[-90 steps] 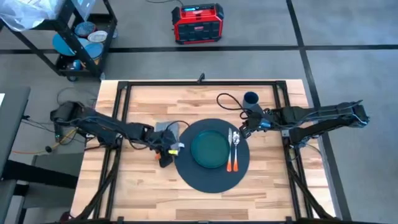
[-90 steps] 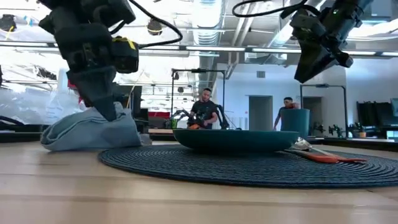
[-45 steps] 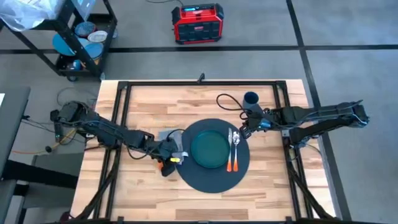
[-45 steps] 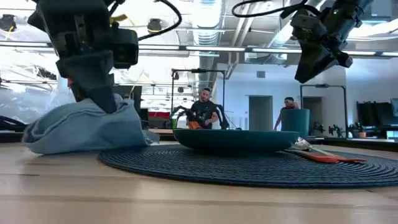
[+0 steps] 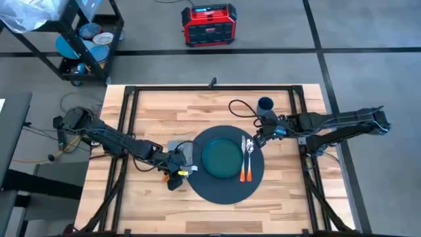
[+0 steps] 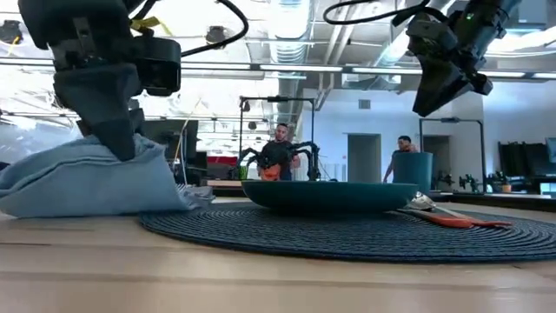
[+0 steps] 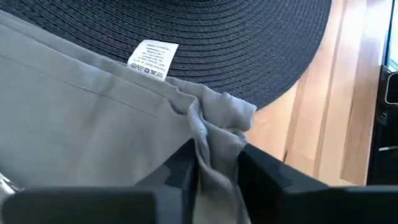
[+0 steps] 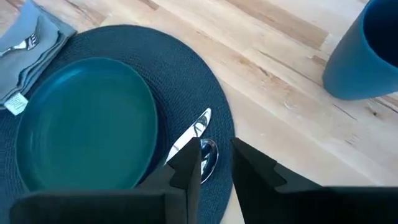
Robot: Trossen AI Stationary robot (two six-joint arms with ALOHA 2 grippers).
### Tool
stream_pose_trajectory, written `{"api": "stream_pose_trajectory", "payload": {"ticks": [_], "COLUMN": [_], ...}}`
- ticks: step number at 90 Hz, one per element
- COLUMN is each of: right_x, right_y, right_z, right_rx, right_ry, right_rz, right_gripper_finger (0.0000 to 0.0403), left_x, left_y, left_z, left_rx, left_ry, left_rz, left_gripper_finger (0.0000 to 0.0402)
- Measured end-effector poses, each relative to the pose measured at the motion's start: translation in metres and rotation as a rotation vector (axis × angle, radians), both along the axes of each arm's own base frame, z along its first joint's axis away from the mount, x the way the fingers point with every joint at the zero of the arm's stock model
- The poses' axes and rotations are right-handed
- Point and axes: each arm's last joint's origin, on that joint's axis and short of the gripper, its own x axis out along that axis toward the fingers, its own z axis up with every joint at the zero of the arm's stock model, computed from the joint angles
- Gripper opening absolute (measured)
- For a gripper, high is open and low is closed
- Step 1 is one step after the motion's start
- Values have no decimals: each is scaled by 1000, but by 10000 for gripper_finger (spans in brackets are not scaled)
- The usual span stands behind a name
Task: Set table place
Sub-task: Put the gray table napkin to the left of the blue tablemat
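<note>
A: Pinching a fold of the grey napkin (image 7: pixel 93 118), is it? The left gripper (image 7: pixel 214 171), I mean.

B: Yes. Its two dark fingers (image 7: pixel 267 171) are closed tight on a bunched corner of the cloth, seen plainly from the left wrist. A white care label (image 7: pixel 152 57) lies on the napkin's edge, right where the cloth meets the mat.

A: And the mat itself?

B: The place (image 5: pixel 223 192) sits near the middle of the table (image 5: pixel 158 210), slightly toward the right. It is a round dark woven mat with the dark green plate (image 5: pixel 221 158) lying on it.

A: Where is the napkin against it?

B: Just off the mat's left rim, touching or slightly overlapping it. From the low view the cloth rests in a soft heap on the wood with the left gripper pressed down into its top.

A: Cutlery?

B: A spoon (image 8: pixel 206 152) and a knife (image 8: pixel 189 132) lie on the mat beside the plate, on its right side, with an orange handle (image 5: pixel 243 174) showing from above.

A: The right gripper (image 8: pixel 214 163)?

B: It hangs above the mat's right edge, over the cutlery, its fingers a little apart and holding nothing. A blue cup (image 8: pixel 367 53) stands on the bare wood beyond it, well clear of the mat.
</note>
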Motion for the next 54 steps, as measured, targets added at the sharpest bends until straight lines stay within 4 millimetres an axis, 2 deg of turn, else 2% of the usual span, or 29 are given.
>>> {"api": "stream_pose_trajectory", "payload": {"ticks": [23,40,54], "right_x": [0,0,0], "right_y": [0,1,1], "right_z": [0,0,0], "right_rx": [1,18,23], "right_ry": [0,1,1], "right_rz": [1,10,16], "right_gripper_finger": [72,72,72], "left_x": [-4,-10,-16], "left_y": [-6,-10,0], "left_z": [-1,-3,1], "left_rx": [-31,-50,-17], "left_ry": [34,92,127], "left_rz": [-30,-19,122], "left_gripper_finger": [165,173,172]}}
